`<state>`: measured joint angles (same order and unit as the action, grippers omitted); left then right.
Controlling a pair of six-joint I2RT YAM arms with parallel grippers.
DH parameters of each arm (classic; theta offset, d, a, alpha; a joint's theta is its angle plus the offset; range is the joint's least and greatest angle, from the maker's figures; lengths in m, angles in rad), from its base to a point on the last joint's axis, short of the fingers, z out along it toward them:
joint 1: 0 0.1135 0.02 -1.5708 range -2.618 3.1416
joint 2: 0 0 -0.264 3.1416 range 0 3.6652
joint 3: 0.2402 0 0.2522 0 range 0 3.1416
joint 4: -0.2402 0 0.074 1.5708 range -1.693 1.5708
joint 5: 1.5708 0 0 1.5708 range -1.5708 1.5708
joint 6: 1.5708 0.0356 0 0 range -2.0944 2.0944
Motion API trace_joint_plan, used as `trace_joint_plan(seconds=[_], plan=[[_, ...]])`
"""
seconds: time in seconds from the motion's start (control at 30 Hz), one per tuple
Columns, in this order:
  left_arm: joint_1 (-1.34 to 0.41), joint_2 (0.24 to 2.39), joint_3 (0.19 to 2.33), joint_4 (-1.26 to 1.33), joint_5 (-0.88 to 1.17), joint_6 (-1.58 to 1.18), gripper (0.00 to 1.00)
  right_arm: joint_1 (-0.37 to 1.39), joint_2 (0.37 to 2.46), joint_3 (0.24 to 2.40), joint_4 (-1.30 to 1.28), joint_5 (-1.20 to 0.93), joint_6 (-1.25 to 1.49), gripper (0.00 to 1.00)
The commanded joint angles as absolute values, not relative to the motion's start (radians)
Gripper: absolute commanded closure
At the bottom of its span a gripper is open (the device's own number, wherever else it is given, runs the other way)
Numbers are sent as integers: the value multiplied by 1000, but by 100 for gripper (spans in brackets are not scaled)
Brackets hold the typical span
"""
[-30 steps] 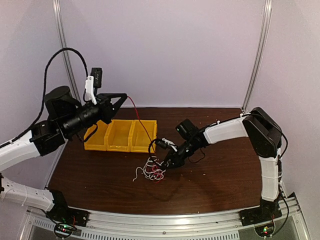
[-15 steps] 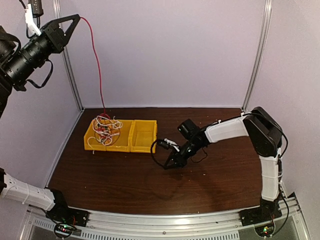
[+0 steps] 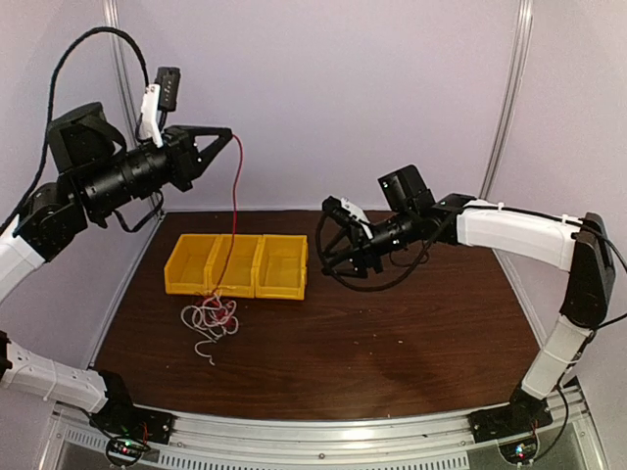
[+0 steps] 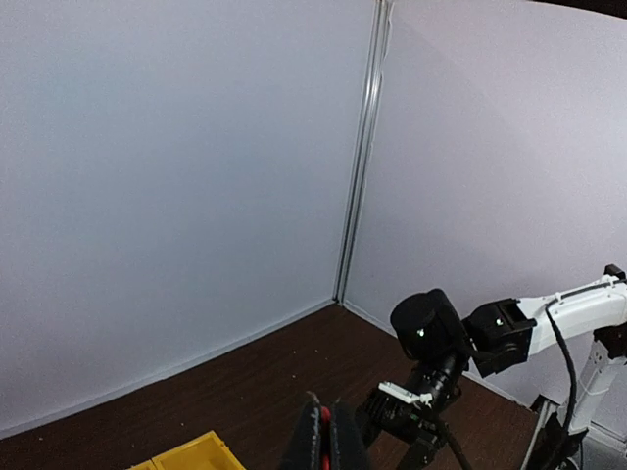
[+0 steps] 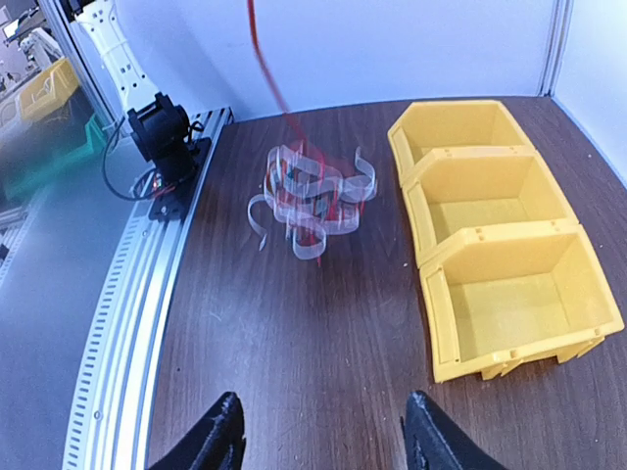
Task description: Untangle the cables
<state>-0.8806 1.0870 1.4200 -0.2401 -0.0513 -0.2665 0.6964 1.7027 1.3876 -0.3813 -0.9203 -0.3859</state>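
The cables hang as a small white, red and dark bundle above the table just in front of the yellow bins. One red cable rises taut from the bundle to my left gripper, which is shut on it high above the bins. In the left wrist view the red strand shows pinched between the fingers. My right gripper hangs open and empty above the table, to the right of the bins. In the right wrist view the bundle looks blurred, far ahead of the open gripper.
Three joined yellow bins stand at the back left of the brown table and look empty. The left arm's base sits on the metal rail at the near edge. White walls and posts close in the back and sides.
My left gripper came down from high at the upper left, and the bundle went from over the bins to the space in front of them. My right gripper opened and rose.
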Motion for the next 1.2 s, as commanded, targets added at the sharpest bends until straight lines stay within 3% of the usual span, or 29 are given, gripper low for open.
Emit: trace_joint_plan(seconds=[0.0, 0.3, 0.57, 0.7, 0.8, 0.97, 1.17], plan=[[-880, 1057, 1308, -92, 36, -381, 100, 717, 1725, 1377, -268, -909, -282, 42], [-881, 1069, 1259, -14, 33, -437, 100, 779, 1835, 1378, -49, -943, -151, 33], [-881, 1054, 1273, -17, 18, -437, 100, 860, 1993, 1374, 125, -974, -89, 34], [-880, 1045, 1280, -26, 15, -439, 100, 897, 2073, 1374, 198, -972, -50, 40], [-880, 1039, 1289, -33, 15, -447, 100, 905, 2132, 1366, 292, -945, 33, 50], [-881, 1048, 1365, -85, -33, -441, 100, 909, 2239, 1386, 401, -917, 207, 78], [-880, 1117, 1715, -279, -110, -328, 100, 909, 2279, 1366, 390, -877, 229, 81]])
